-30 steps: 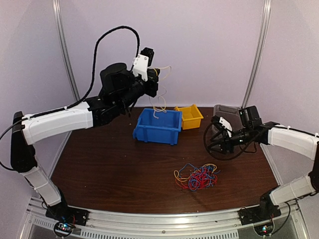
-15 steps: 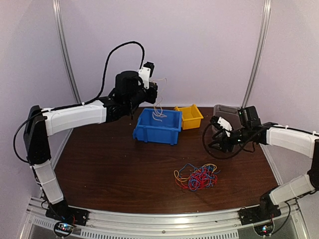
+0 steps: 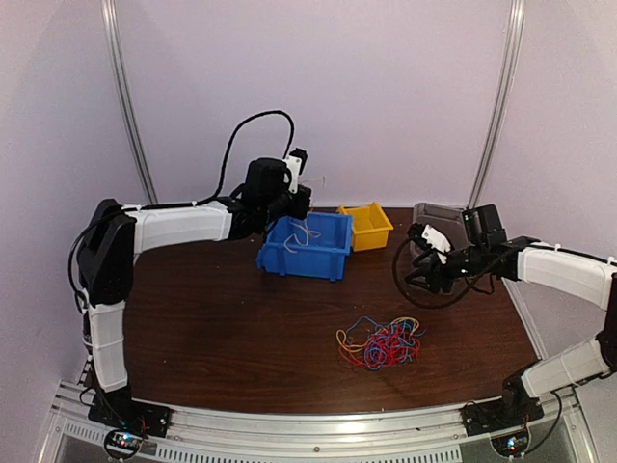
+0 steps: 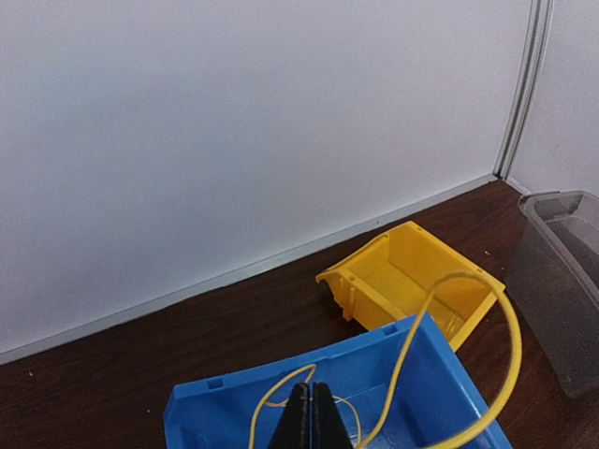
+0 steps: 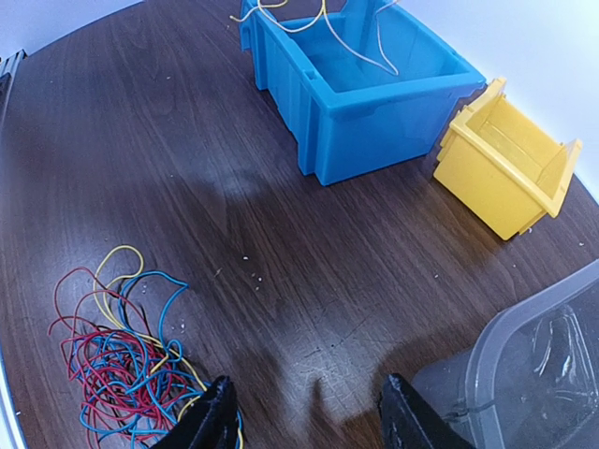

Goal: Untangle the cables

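A tangle of red, blue and yellow cables lies on the brown table in front of centre, also seen at the lower left of the right wrist view as the cables. My left gripper hovers over the back of the blue bin, shut on one yellow cable pinched at the tips of the gripper; the cable loops down into the bin. My right gripper is open and holds nothing, just right of the tangle, its open gripper above bare wood.
A small yellow bin stands right of the blue bin. A clear grey container sits at the back right, close to my right arm. Walls close off the back and sides.
My left arm has come down and forward toward the blue bin, lowering the yellow cable into it. The right gripper has barely shifted.
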